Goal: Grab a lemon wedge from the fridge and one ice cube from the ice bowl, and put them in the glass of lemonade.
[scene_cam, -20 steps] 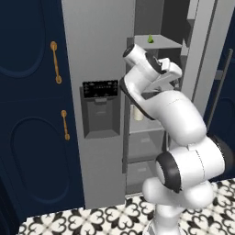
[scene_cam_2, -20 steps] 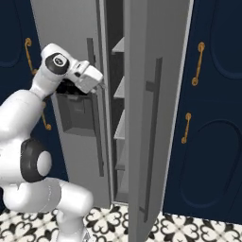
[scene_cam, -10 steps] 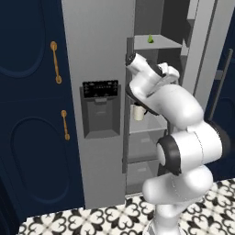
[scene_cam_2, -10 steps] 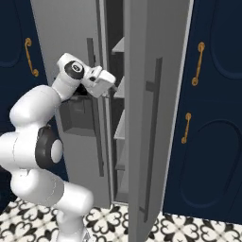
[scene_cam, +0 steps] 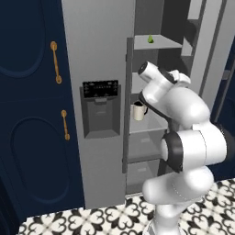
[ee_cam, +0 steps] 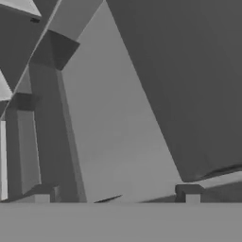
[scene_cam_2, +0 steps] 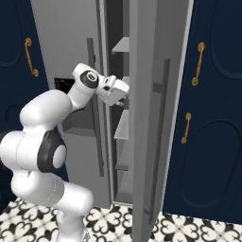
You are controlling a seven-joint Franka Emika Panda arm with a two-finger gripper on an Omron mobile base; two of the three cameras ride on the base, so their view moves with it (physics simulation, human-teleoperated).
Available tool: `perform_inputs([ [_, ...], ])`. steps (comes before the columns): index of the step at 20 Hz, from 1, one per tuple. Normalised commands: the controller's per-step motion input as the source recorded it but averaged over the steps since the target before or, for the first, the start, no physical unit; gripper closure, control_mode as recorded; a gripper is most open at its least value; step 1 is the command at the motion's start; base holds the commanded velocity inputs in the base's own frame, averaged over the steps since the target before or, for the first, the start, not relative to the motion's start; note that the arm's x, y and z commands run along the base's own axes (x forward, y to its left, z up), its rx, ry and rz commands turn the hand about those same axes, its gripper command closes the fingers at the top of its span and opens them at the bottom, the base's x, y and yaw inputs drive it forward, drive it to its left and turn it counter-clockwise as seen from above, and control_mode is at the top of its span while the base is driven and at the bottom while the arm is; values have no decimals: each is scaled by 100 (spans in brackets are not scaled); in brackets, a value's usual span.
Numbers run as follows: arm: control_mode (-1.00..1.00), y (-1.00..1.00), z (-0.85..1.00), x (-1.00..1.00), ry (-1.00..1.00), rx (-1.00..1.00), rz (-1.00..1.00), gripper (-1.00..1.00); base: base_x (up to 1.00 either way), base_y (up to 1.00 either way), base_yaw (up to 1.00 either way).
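The grey steel fridge [scene_cam: 96,55] stands with its right door [scene_cam_2: 156,56] swung open and its left door with the dark dispenser panel [scene_cam: 100,108] shut. On an upper shelf lies the small yellow-green lemon wedge [scene_cam: 150,39]. My gripper [ee_cam: 116,194] reaches into the open compartment at mid-shelf height, below and to the right of the wedge. Its hand [scene_cam_2: 113,90] points in past the door's edge. The fingertips [ee_cam: 42,194] stand wide apart and hold nothing. The ice bowl and the glass of lemonade are out of view.
A cream mug [scene_cam: 137,111] stands on a middle shelf just left of my arm. Grey shelves [scene_cam_2: 122,127] run above and below the hand. Navy cabinets with gold handles [scene_cam: 56,62] flank the fridge. The open door's long dark handle [scene_cam_2: 160,137] hangs to my right.
The arm has stretched forward. The hand has moved from in front of the doors' seam into the open fridge compartment.
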Motion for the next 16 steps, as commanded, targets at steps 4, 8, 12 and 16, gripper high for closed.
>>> perform_inputs([
  [4,-100,-100,0,-46,0,0,-5,-100,0,0,0],
  [8,-100,-100,0,-44,0,0,-6,-100,0,0,0],
  [12,-100,-96,0,-33,1,0,-4,-100,0,0,0],
  [16,-100,10,21,-9,3,-3,0,-100,0,0,0],
])
